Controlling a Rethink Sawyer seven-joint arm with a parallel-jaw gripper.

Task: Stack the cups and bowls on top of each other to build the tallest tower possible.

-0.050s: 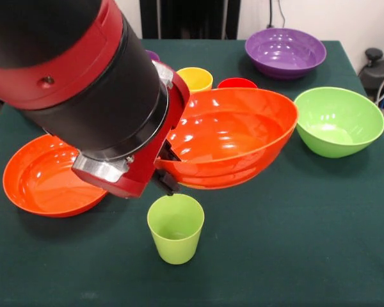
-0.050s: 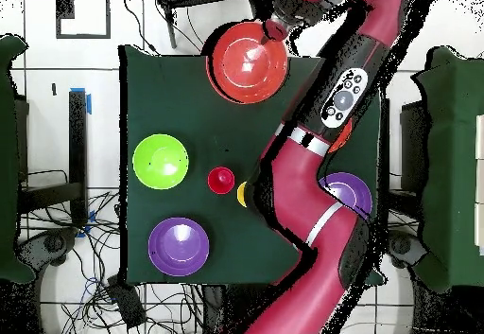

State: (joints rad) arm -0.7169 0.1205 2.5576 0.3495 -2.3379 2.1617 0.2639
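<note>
Left to right: one orange bowl (image 1: 48, 182) rests on the bench (image 1: 294, 243). My pincer (image 1: 168, 167) is clamped on the rim of the second orange bowl (image 1: 233, 144), held tilted just above the one light green cup (image 1: 175, 227), presumably to cap it. Behind: one yellow cup (image 1: 196, 78), one red cup (image 1: 237, 83). Visible purple bowls (image 1: 285, 51): two; green bowl (image 1: 338, 120): one

A: Where does the front camera sit?
B: Low and close at one edge of the green tabletop (image 1: 320, 243), angled down across it; the arm (image 1: 83, 70) fills the upper left.
A: And the overhead one?
B: High up, looking straight down, taking in the whole tabletop (image 2: 170, 94) and floor around. Both show the lifted orange bowl (image 1: 233, 137) (image 2: 248, 62).
</note>
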